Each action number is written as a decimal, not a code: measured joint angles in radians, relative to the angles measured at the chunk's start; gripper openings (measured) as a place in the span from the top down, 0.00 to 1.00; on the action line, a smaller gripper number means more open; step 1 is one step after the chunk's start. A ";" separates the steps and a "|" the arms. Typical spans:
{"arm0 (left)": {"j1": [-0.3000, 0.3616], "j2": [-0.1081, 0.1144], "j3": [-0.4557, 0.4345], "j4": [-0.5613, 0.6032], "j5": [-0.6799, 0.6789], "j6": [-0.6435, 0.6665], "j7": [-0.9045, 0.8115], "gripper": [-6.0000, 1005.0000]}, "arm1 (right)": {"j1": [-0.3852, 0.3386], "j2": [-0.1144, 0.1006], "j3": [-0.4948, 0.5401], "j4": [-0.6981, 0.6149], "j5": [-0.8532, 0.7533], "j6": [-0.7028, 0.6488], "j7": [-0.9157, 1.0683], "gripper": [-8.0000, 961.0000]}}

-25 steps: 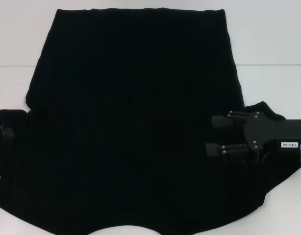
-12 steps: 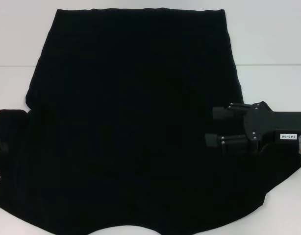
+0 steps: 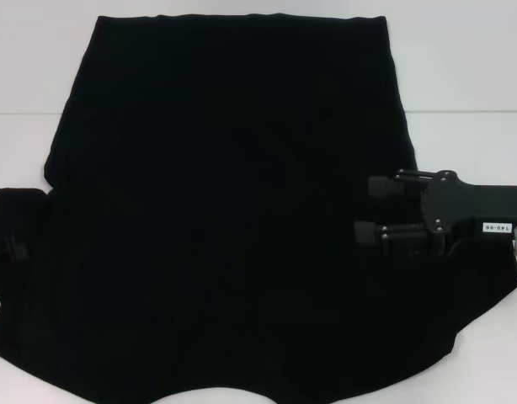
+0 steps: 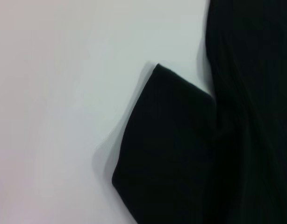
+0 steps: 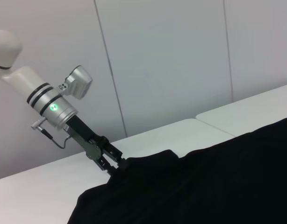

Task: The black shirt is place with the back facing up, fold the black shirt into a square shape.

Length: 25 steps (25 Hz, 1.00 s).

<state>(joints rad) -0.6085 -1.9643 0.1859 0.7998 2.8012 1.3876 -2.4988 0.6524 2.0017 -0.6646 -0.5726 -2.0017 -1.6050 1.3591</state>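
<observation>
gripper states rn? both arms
Left end effector: at the black shirt sleeve edge; open.
Right end effector: open, over the shirt's right side.

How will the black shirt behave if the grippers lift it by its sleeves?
The black shirt lies limp and flat on the white table, so it will probably sag and drape. Its sleeve already folds softly, so edges may curl. It looks light, though it covers a wide area.

A white table stands before pale grey wall panels split by thin vertical seams.
</observation>
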 joint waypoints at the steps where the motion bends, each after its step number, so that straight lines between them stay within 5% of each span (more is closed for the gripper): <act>1: -0.002 0.001 0.000 0.000 0.000 -0.003 0.000 0.08 | 0.000 -0.001 0.003 0.001 0.000 0.000 0.000 0.05; 25: -0.028 0.009 0.000 -0.043 -0.009 -0.129 0.028 0.08 | 0.004 -0.005 0.020 0.000 0.000 0.000 0.000 0.05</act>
<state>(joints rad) -0.6363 -1.9557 0.1855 0.7570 2.7920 1.2588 -2.4705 0.6565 1.9966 -0.6445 -0.5725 -2.0018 -1.6045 1.3591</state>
